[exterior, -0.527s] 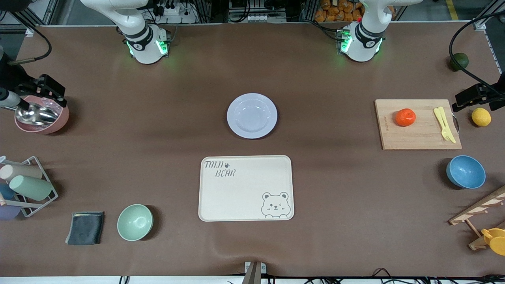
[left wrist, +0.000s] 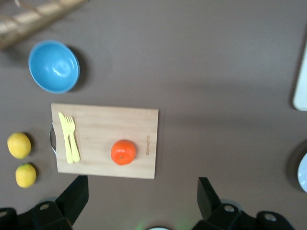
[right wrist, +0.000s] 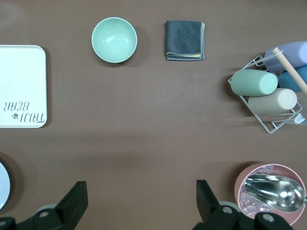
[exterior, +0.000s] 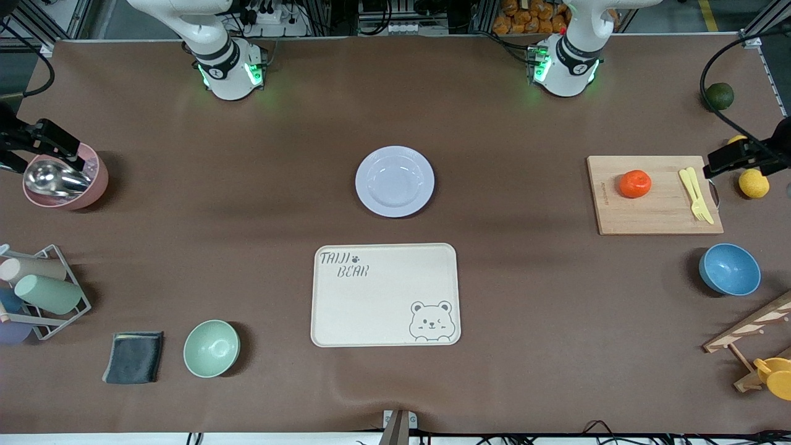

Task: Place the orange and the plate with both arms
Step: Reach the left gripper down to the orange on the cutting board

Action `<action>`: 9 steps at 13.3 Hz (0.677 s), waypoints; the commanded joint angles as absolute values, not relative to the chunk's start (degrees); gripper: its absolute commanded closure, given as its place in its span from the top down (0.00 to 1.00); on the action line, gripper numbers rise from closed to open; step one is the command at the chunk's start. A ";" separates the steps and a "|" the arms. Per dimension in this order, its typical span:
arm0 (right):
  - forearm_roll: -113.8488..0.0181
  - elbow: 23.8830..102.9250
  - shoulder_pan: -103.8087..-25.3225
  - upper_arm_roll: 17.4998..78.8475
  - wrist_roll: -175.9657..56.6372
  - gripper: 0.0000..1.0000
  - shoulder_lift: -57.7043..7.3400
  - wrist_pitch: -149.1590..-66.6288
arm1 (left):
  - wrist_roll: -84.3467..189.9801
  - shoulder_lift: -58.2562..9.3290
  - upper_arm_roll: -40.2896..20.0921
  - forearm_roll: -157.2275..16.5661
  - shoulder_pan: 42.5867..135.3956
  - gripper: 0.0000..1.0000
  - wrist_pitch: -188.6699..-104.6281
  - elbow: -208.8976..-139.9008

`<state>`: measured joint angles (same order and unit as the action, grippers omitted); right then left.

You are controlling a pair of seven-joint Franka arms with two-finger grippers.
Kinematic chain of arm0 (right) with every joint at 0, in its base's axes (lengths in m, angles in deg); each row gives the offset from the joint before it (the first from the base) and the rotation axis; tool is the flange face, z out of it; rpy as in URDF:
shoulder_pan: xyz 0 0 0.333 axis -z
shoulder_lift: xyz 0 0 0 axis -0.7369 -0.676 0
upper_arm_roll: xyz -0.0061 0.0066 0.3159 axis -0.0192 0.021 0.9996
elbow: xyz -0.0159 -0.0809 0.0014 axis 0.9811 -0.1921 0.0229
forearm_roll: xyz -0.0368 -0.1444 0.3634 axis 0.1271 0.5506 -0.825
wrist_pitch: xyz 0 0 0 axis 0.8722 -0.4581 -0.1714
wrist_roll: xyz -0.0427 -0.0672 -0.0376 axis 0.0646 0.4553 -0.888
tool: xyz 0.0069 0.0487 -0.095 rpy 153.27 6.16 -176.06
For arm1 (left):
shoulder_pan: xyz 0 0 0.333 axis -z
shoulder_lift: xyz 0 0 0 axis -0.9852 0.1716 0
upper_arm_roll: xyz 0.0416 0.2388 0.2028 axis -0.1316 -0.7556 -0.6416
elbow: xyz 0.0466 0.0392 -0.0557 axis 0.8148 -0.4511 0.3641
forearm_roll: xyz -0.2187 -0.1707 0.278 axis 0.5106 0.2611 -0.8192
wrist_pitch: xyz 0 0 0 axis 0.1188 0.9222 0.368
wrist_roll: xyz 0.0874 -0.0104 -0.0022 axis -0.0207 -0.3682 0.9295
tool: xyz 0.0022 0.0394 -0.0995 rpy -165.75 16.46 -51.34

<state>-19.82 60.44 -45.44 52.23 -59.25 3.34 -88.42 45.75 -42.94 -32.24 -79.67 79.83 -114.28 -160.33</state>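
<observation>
The orange [exterior: 635,183] lies on a wooden cutting board [exterior: 655,213] toward the left arm's end of the table. It also shows in the left wrist view [left wrist: 123,152]. The lavender-white plate [exterior: 394,181] sits in the middle of the table, farther from the front camera than the cream bear tray [exterior: 383,296]. My left gripper [exterior: 738,159] is open and empty, up in the air over the board's end by the lemons; in its wrist view [left wrist: 141,196] the jaws stand wide apart. My right gripper [exterior: 43,145] is open and empty over the pink bowl [exterior: 96,185]; in its wrist view [right wrist: 141,196] the jaws also stand wide apart.
A yellow fork [exterior: 696,194] lies on the board. Two lemons [exterior: 754,183], a dark green fruit [exterior: 719,96] and a blue bowl [exterior: 729,269] are near it. A mint bowl [exterior: 211,348], grey cloth [exterior: 134,356] and cup rack [exterior: 43,290] stand toward the right arm's end.
My right gripper has drifted farther toward its end of the table over the pink bowl. My left gripper has shifted a little, uncovering a second lemon. The orange and plate have not moved.
</observation>
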 commanded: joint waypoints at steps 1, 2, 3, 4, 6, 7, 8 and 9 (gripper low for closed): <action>-20.95 59.83 -44.48 52.92 -58.24 1.00 2.94 -88.34 | 44.96 -43.31 -31.68 -80.73 78.01 1.00 -118.93 -170.09; -20.95 59.83 -44.48 52.92 -58.24 1.00 2.94 -88.34 | 46.00 -45.23 -31.59 -80.99 78.18 1.00 -122.09 -175.27; -20.95 59.83 -44.48 52.92 -58.24 1.00 2.85 -88.08 | 46.62 -46.56 -31.50 -80.99 78.10 1.00 -125.08 -180.54; -20.95 59.74 -44.39 52.92 -58.24 1.00 2.85 -88.07 | 46.80 -47.96 -31.59 -81.17 78.01 1.00 -130.33 -186.08; -20.95 59.66 -44.30 52.92 -58.15 1.00 2.85 -87.90 | 46.89 -48.85 -31.50 -83.62 77.40 1.00 -138.09 -193.40; -20.95 59.66 -44.39 52.83 -58.15 1.00 2.85 -87.99 | 46.89 -48.77 -31.50 -83.72 76.35 1.00 -140.29 -195.43; -20.95 59.74 -44.91 52.92 -58.15 1.00 2.50 -87.99 | 46.89 -48.85 -31.50 -83.72 75.55 1.00 -141.97 -197.36; -20.95 59.74 -45.27 53.01 -58.06 1.00 2.24 -87.99 | 46.89 -48.85 -31.59 -84.07 75.55 1.00 -143.38 -199.04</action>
